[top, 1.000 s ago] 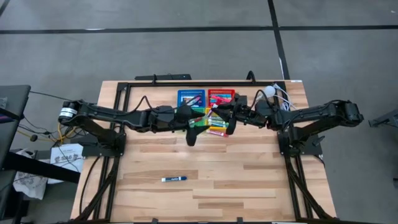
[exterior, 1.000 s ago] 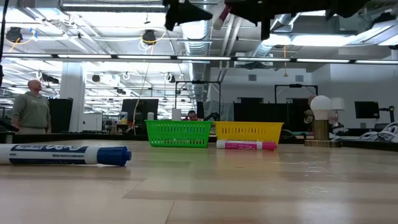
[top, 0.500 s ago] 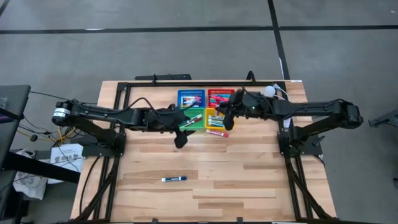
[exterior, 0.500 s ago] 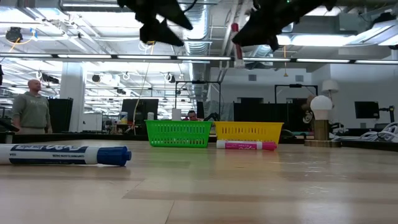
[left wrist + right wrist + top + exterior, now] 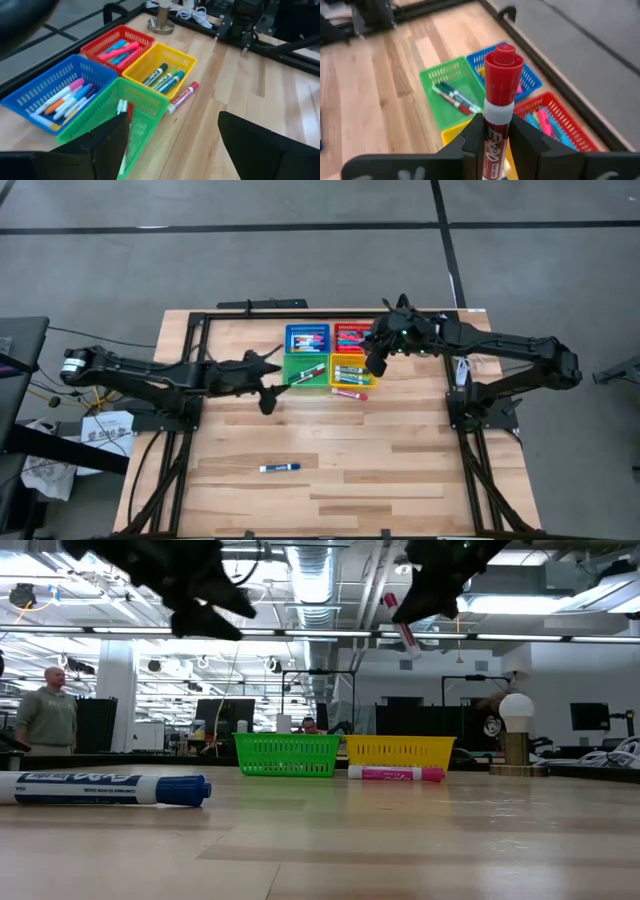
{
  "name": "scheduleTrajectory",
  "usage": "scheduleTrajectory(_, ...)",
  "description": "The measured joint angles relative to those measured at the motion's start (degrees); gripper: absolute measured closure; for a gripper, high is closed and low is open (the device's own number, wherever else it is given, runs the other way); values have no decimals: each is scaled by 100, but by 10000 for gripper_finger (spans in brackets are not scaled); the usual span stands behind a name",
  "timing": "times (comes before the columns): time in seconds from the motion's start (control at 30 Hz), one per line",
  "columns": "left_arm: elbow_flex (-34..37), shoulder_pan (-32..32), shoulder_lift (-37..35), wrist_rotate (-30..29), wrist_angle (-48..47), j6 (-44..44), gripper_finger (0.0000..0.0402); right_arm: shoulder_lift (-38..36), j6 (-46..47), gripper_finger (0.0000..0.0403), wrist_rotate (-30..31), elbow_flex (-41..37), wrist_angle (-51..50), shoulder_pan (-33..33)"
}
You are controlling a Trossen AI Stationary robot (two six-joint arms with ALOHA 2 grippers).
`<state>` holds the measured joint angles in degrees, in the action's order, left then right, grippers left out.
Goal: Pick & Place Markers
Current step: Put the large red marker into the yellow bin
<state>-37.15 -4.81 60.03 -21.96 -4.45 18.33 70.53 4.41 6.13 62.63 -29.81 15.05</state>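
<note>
- Markers mostly sit sorted already, as far as I can see: the blue basket (image 5: 55, 90), red basket (image 5: 117, 47), yellow basket (image 5: 160, 62) and green basket (image 5: 117, 117) each hold some.
- Right tool (image 5: 492, 132) is clamped on a red-capped marker (image 5: 500, 85), cap pointing away from the wrist. It hangs high over the bench (image 5: 350, 470), with the red and yellow baskets just below it.
- From the low camera that marker (image 5: 398, 618) hangs tilted in the air, well above the basket rims.
- Left tool (image 5: 172, 137) has its fingers spread wide with nothing between them. The green basket lies right under and ahead of it, and three markers rest inside that basket.
- One pink marker (image 5: 349, 394) lies loose on the bench, just beside the yellow basket on the side facing the open bench, below and a little behind the right tool.
- One blue-capped marker (image 5: 280, 468) lies alone, well apart from both tools, out on the open bench.
- My reading: the job is close to its end. The held red marker has yet to be dropped, and the two loose ones are left to collect.
- Which basket the red one is meant for I cannot tell for sure; the red basket seems likely.
</note>
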Motion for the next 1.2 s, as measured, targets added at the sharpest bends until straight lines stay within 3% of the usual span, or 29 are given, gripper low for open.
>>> scheduleTrajectory(0.23,863,13,-1229,-219,207,145,98,731,-148,342,-236,174,-575,84)
scheduleTrajectory(0.5,1436,43,-2159,-293,438,162,98,2114,-761,341,-317,1396,-1842,83)
scheduleTrajectory(0.83,1550,47,-2295,-366,489,-139,98,3641,-1095,340,-324,2734,-3145,103)
scheduleTrajectory(1.2,1546,157,-2293,-505,573,-198,98,4519,-1260,339,-320,3176,-3645,2)
